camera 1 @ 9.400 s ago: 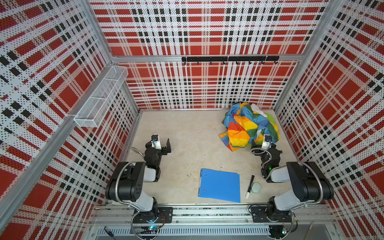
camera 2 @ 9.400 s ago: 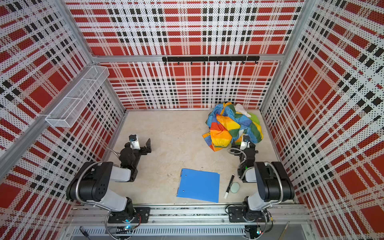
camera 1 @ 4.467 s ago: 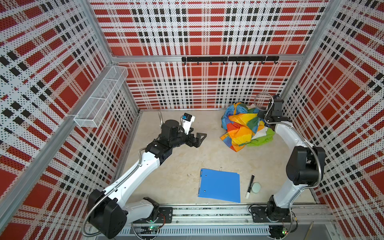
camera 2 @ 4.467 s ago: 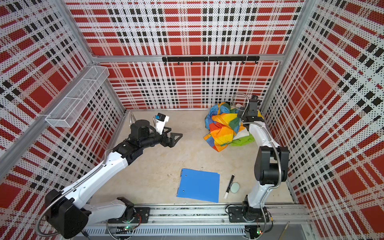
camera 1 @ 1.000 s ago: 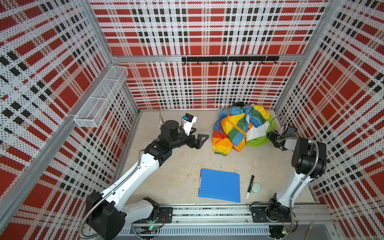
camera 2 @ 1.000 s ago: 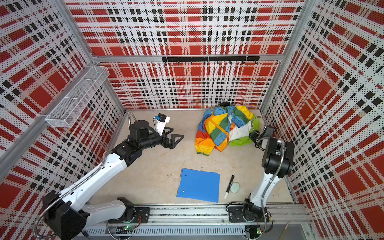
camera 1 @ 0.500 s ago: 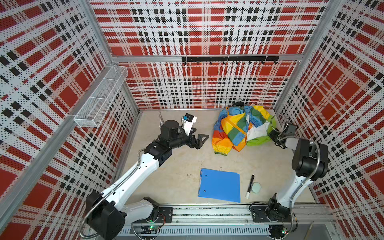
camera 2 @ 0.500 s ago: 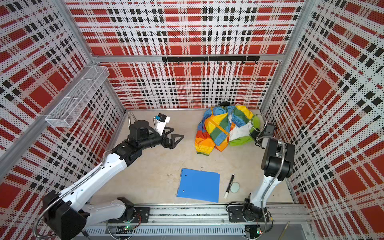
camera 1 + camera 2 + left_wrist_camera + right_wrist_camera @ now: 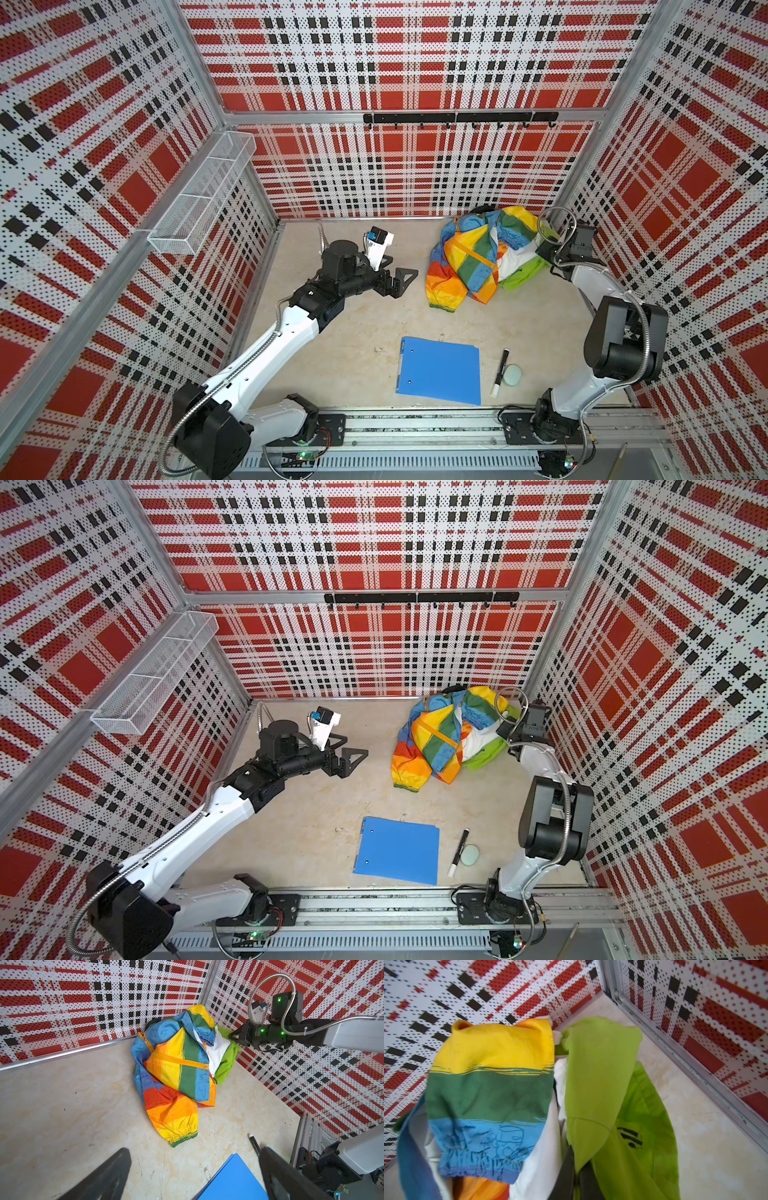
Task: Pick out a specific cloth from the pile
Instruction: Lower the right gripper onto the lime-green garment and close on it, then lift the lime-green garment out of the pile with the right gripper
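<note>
A: So, where's the cloth (image 9: 519,276)?

B: Far right corner of the tabletop (image 9: 353,332), on the right edge of the pile (image 9: 469,257), nr the side wall. It's lime green, partly under a white cloth (image 9: 513,259) & the rainbow garment (image 9: 176,1068).

A: Right gripper (image 9: 577,1178)?

B: It's on the cloth. Its wrist view shows the jaws pressed together w/ a fold of the green fabric pinched btwn them. The small black logo (image 9: 630,1138) sits just beside the pinch. In both top views the gripper is at the pile's wall-side edge.

A: And the left gripper (image 9: 395,270)?

B: Mid-tabletop, left of the pile & well apart from it, pointing toward it. Its jaws are spread wide w/ nothing btwn them.

A: How does the pile lie?

B: The rainbow garment is bunched on top, and one orange-yellow sleeve trails toward the front of the tabletop.

A: Other stuff?

B: A blue folder (image 9: 438,370) lies flat nr the front edge w/ a black marker (image 9: 500,372) just beside it on the right. A pale round disc (image 9: 512,376) is right against the marker; can't tell if they touch. All three are well apart from the pile.
</note>
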You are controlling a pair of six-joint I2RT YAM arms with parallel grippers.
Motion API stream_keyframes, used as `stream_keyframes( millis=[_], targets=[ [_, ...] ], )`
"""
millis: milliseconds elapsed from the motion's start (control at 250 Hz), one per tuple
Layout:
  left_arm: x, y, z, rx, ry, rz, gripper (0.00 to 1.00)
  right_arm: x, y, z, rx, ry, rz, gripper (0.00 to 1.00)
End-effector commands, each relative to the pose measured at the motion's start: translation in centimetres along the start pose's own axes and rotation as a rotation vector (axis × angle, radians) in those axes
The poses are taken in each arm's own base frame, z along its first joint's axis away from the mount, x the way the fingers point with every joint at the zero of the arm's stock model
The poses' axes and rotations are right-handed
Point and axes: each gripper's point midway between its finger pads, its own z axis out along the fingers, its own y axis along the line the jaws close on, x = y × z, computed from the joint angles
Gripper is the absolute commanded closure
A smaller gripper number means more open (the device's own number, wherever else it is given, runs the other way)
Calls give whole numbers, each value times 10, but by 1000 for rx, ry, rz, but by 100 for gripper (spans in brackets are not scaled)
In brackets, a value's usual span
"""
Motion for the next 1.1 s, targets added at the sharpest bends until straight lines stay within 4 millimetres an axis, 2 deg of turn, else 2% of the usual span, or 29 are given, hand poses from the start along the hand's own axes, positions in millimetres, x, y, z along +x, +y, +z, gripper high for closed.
stream_keyframes(
  millis=[0, 244, 544, 1097],
  targets=[
    [-15, -2, -3, 0, -35, 4, 1, -53, 27, -35, -27, -164, -48, 95],
    [-15, -3, -4, 0, -40, 12, 1, -78, 54, -64, -62, -230, -65, 95],
    [-15, -4, -4, -18, -45, 24, 1, -101, 75, -96, -90, -301, -82, 95],
    [-13, -1, -1, -27, -41, 14, 1, -127, 92, -136, -120, -379, -103, 96]
  ],
)
